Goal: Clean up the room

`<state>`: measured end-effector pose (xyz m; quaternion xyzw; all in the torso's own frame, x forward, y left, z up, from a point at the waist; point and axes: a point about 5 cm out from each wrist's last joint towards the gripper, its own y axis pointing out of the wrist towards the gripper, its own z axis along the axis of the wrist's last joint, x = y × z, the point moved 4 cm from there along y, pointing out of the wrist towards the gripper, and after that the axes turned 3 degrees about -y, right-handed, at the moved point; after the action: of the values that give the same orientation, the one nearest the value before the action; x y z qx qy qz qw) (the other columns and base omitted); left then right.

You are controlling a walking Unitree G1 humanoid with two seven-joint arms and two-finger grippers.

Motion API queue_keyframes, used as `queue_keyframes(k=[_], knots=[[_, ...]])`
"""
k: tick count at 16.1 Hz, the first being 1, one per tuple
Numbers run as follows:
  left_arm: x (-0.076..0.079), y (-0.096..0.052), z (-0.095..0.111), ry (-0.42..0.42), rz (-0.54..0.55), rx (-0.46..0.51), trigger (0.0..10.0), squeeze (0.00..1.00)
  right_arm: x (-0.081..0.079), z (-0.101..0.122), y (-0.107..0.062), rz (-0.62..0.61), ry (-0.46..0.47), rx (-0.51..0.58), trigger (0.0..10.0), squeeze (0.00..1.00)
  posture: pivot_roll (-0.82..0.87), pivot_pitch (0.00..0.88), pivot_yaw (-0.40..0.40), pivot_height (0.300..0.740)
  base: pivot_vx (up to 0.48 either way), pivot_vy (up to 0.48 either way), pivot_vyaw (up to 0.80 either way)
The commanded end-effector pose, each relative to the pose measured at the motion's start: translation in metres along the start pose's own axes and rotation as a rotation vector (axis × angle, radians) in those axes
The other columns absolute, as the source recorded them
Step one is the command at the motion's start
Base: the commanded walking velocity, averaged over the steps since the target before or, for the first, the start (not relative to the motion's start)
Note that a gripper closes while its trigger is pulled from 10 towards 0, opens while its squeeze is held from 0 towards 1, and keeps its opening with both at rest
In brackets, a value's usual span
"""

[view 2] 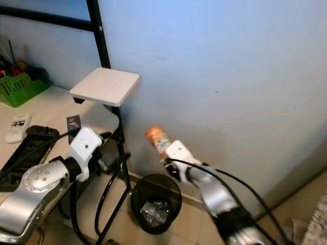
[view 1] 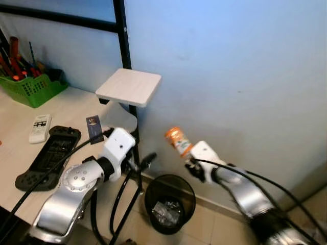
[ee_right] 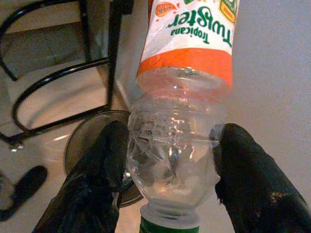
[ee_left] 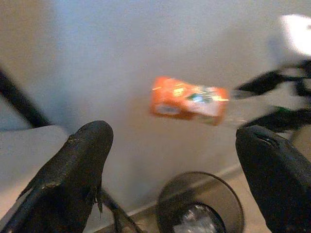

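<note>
The black round waste bin [view 1: 169, 203] stood on the floor against the wall, right of the pale tabletop [view 1: 66, 109]; the clear plastic bottle [view 1: 178, 141] hung above it.

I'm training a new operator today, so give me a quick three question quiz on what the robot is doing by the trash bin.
1. True or false: the right gripper holds the bottle by its neck end.
2. What stands on the floor below the bottle?
3. Is the left gripper A) open, or B) shut on something?

Key: 1. True. 2. A black trash bin with crumpled litter inside. 3. A.
</note>
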<state>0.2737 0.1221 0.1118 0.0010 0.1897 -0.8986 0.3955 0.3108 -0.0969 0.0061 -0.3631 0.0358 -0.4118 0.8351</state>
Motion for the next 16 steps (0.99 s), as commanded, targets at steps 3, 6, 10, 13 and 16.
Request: queue_keyframes(k=[3,6,10,13,16], knots=[[0.008,-0.001,0.008,0.050,-0.096,-0.002,10.0,0.00,-0.003,-0.002,0.021,-0.013,0.042,-0.040,10.0,0.00,0.00,0.000,0.005,0.740,0.000,0.000,0.00],[0.016,-0.007,0.001,0.071,-0.150,-0.045,10.0,0.00,-0.002,0.007,0.030,-0.037,0.068,-0.040,10.0,0.00,0.01,0.000,-0.001,0.740,0.000,0.000,0.00],[0.025,-0.018,-0.011,0.058,-0.224,-0.116,10.0,0.00,-0.006,0.014,0.039,-0.059,0.080,-0.048,10.0,0.00,0.01,0.004,-0.010,0.740,0.000,0.000,0.00],[0.030,-0.020,-0.017,0.055,-0.240,-0.137,10.0,0.00,-0.007,0.012,0.041,-0.061,0.075,-0.065,10.0,0.00,0.01,0.025,-0.017,0.740,0.000,0.000,0.00],[0.036,-0.022,-0.026,0.045,-0.263,-0.186,10.0,0.00,-0.011,0.006,0.042,-0.048,0.069,-0.088,10.0,0.00,0.00,0.038,-0.019,0.740,0.000,0.000,0.00]])
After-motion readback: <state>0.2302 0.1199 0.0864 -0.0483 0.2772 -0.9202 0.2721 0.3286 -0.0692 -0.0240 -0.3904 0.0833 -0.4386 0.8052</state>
